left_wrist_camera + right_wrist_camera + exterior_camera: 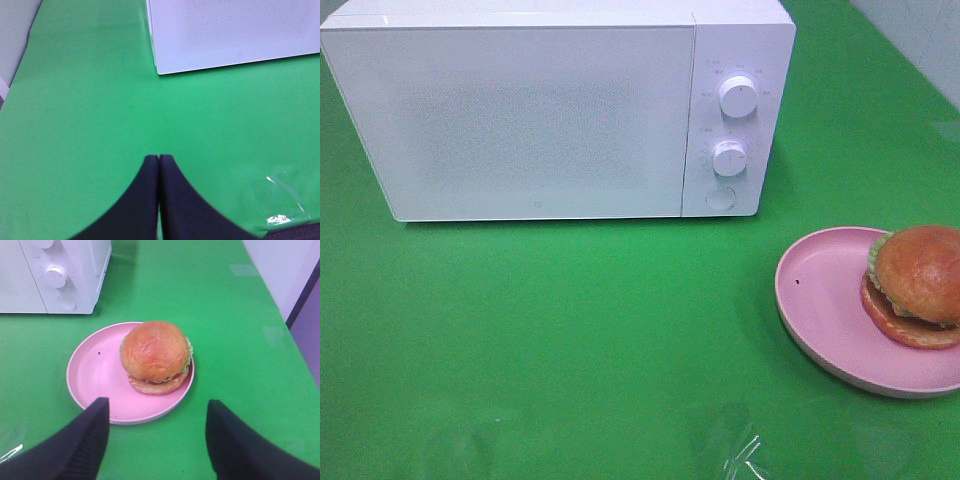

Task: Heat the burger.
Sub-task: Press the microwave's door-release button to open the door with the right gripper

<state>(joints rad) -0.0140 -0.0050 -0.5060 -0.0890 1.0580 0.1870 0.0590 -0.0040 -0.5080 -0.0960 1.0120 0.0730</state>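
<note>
Pink plate [95,375], at the right of the green bench [210,300], holds the burger [156,357]: likely soft and light, so close your open right claw [157,407] gently across the bun sides; your left claw [159,159] rests shut.

Table [570,330]: microwave [540,110] at the back, left of centre, facing forward. On the microwave's right side, upper knob [738,96] over lower knob [729,157], with button [721,198] beneath. Plate [830,300] at the right, before the microwave and apart from it. Burger [918,285] on the plate, toward its right side. At the front edge near centre, possibly a film scrap [740,455], flat. Right gripper [157,407] just before the plate, jaws apart.
</note>
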